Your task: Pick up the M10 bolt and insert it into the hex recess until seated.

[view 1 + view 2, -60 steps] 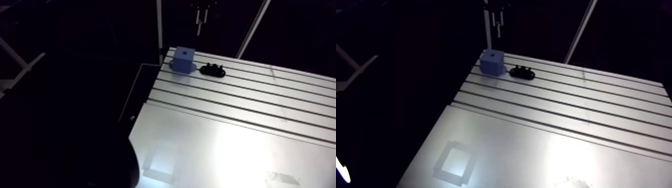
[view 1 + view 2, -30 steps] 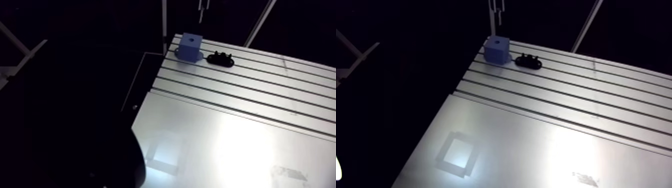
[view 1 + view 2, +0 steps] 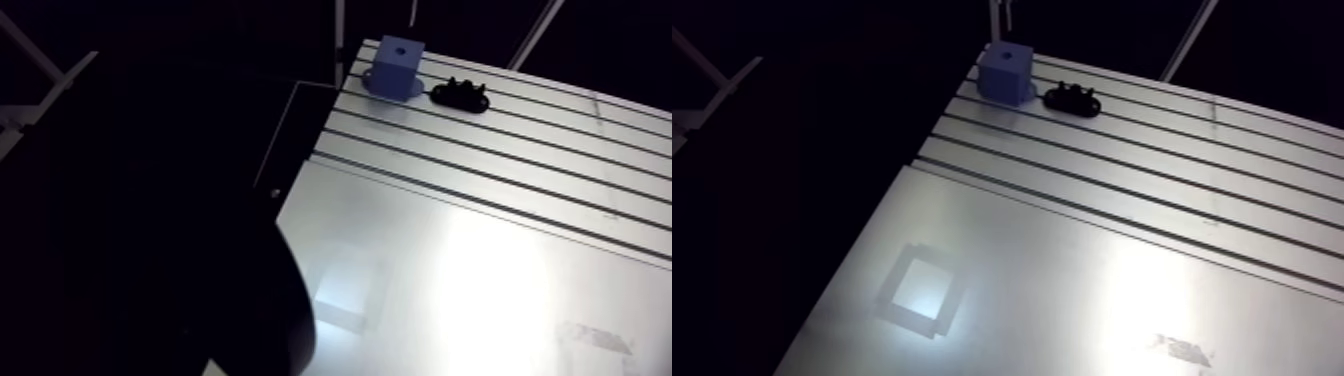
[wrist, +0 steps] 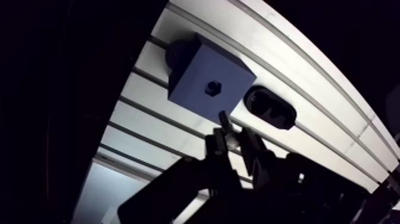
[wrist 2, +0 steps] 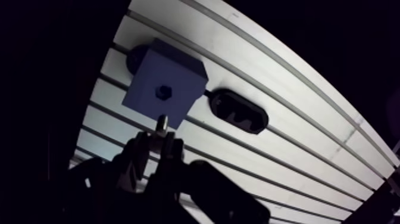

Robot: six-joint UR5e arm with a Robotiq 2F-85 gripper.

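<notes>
A blue block (image 4: 202,80) stands near the table's far left corner, with a small hex recess (image 4: 213,87) in its top face. In the wrist view my gripper (image 4: 229,140) is shut on the M10 bolt (image 4: 223,120). The bolt's shank sticks out past the fingertips and points toward the block. Its tip hangs just short of the recess, above the block's near edge. Next to the block lies a black oval bolt holder (image 4: 271,107) with nothing in it. The arm view shows the block (image 3: 397,62) and holder (image 3: 460,95) far off.
The slotted aluminium table (image 3: 480,250) drops off into darkness just past the block (image 3: 1006,72) on the left. A pale square patch (image 3: 919,290) marks the smooth near plate. A slanted frame pole (image 3: 1192,30) rises behind the table.
The arm view has shifted, so block and holder sit higher in it and the gripper has nearly left its top edge. Block and holder have not moved on the table.
</notes>
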